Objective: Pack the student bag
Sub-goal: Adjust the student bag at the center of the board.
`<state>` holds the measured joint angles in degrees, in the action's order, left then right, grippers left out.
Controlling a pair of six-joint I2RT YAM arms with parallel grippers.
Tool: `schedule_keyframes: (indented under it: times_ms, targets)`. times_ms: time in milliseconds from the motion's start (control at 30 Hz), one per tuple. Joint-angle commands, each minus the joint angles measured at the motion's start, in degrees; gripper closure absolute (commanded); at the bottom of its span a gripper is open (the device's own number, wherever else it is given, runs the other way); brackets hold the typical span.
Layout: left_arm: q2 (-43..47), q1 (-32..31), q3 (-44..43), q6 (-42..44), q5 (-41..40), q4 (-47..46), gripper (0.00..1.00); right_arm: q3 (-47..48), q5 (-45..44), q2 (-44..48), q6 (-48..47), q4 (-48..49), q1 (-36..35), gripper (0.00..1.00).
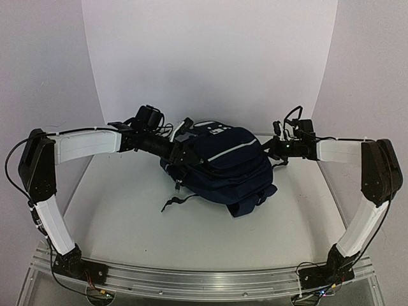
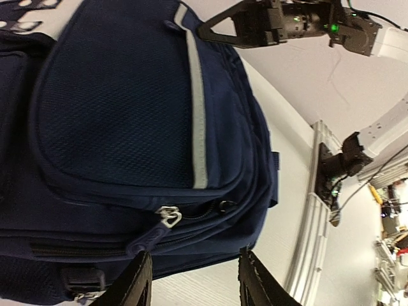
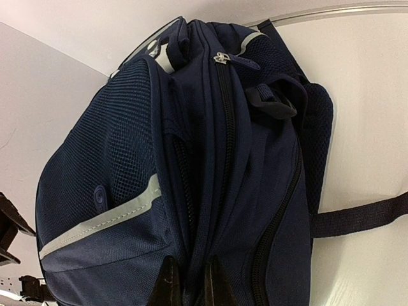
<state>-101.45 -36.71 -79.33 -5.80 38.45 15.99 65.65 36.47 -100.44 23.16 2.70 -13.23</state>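
The left gripper (image 2: 194, 255) stands with its two fingers partway apart and nothing clamped between them, poised at the edge of the student bag (image 1: 223, 166) just below a silver zip pull (image 2: 169, 217) and its navy tab. Bare table (image 1: 127, 217) shows through the gap between the fingers. Across the bag, the right gripper (image 3: 189, 261) is drawn narrow, its fingertips nipping a ridge of navy fabric between two zip lines on the bag's side. The student bag lies slumped in the middle of the table, between the two grippers and touching both, its mesh front pocket facing up and crossed by a pale piping stripe (image 2: 197, 115). A dark strap (image 3: 363, 217) trails off flat across the tabletop on the side nearer the arm bases. Both arms reach in from an aluminium rail (image 1: 204, 277) at the near edge, and a curved white backdrop (image 1: 210, 57) closes off the far side
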Motion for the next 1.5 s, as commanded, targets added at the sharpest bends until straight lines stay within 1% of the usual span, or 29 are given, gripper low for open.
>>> schedule_keyframes:
  times_ms: [0, 167, 233, 400, 600, 633, 767, 900, 1067, 1167, 1233, 1300, 1400, 1467]
  targets:
    - [2.2, -0.3, -1.4, 7.8, -13.8, -1.2, 0.52, 0.4, -0.3, -0.4, -2.2, -2.6, -0.2, 1.0]
    - [-1.5, -3.8, -5.3, 14.4, -20.8, 2.3, 0.52, 0.5, -0.4, -0.4, -2.2, -2.6, -0.2, 1.0]
    - [-2.8, -4.7, -6.0, 15.8, -22.1, 2.9, 0.52, 0.6, -0.4, -0.5, -2.2, -2.7, -0.2, 1.0]
    - [-4.0, -5.0, -6.8, 17.2, -21.8, 2.0, 0.49, 0.9, -0.1, -0.7, -2.3, -2.7, -0.2, 1.0]
    - [-6.3, -5.4, -9.4, 17.3, -18.7, 4.7, 0.49, 0.8, -0.1, -1.0, -2.5, -2.7, -0.2, 1.0]
    - [-6.9, -5.5, -9.7, 17.3, -18.7, 5.4, 0.5, 0.7, -0.1, -1.0, -2.5, -2.7, -0.2, 1.0]
    - [-8.1, -6.3, -11.6, 17.2, -18.6, 8.4, 0.64, 0.7, -0.2, -1.1, -2.6, -2.7, -0.2, 1.0]
    - [-7.6, -7.4, -10.7, 17.1, -18.1, 9.7, 0.77, 0.6, -0.8, -0.9, -2.6, -2.7, -0.2, 1.0]
    - [-6.7, -8.0, -9.2, 14.4, -16.7, 10.3, 0.92, 0.9, -1.1, -0.8, -2.2, -2.7, -0.2, 1.0]
    - [-5.7, -8.2, -8.0, 11.1, -14.3, 9.8, 0.98, 1.1, -1.9, -0.6, -2.0, -2.7, -0.2, 1.0]
    - [-4.8, -8.2, -6.8, 7.6, -11.7, 8.2, 1.0, 1.1, -2.7, -0.3, -1.9, -2.7, -0.2, 1.0]
    - [-4.3, -8.2, -6.3, 2.3, -8.0, 6.6, 1.0, 0.8, -4.2, 0.2, -1.7, -2.7, -0.2, 1.0]
    - [-5.1, -8.4, -6.7, -6.5, -0.8, 4.2, 1.0, 0.3, -6.8, 1.2, -1.2, -2.7, -0.2, 1.0]
    - [-6.0, -9.2, -7.5, -10.6, 1.4, 3.7, 1.0, -0.1, -10.0, 1.7, 0.0, -2.7, -0.2, 1.0]
